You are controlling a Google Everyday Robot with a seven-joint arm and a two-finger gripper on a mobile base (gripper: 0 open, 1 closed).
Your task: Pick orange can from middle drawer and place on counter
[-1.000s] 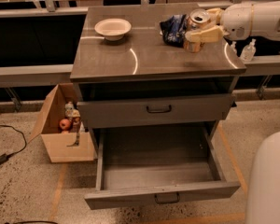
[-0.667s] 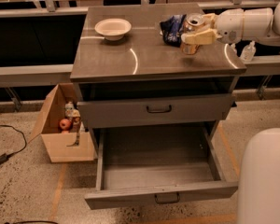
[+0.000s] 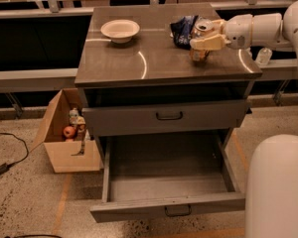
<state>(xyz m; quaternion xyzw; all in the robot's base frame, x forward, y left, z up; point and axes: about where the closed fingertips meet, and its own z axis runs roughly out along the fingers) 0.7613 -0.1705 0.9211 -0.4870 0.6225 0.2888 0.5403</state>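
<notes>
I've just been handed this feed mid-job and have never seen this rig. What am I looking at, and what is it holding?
One camera looks down at the front of a grey drawer cabinet; where it is mounted is not on record. The white arm reaching in from the right belongs to the robot. Its end effector, a two-finger clamp, is over the right rear of the counter, opening around the orange can. The can stands on the counter. A white bowl and a dark blue snack bag also sit on the counter. The middle drawer is pulled open. A cardboard box stands on the floor to the left.
</notes>
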